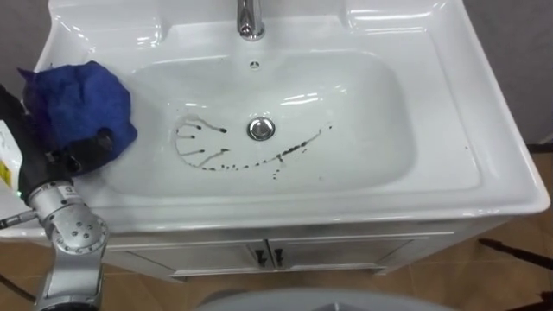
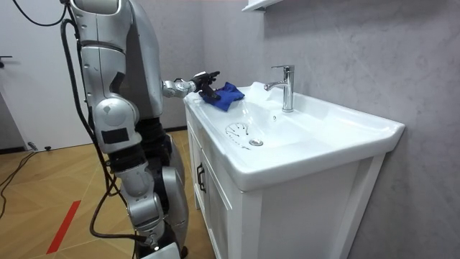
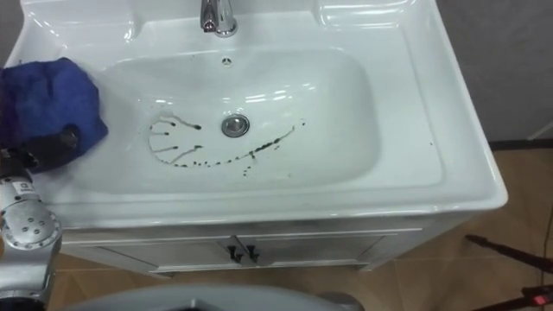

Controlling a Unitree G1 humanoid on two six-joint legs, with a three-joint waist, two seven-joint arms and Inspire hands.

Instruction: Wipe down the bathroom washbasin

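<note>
The robot stands at the front of a white ceramic basin (image 1: pixel 488 164) set on a white cabinet, with its left hand (image 1: pixel 79 155) open at a crumpled dark blue cloth (image 1: pixel 82 102) that rests on the basin's left rim. Thin dark streaks and spots (image 1: pixel 226 164) curve across the bowl's floor, below and left of the round metal drain (image 1: pixel 261 129). A chrome tap (image 1: pixel 250 19) stands at the back edge.
</note>
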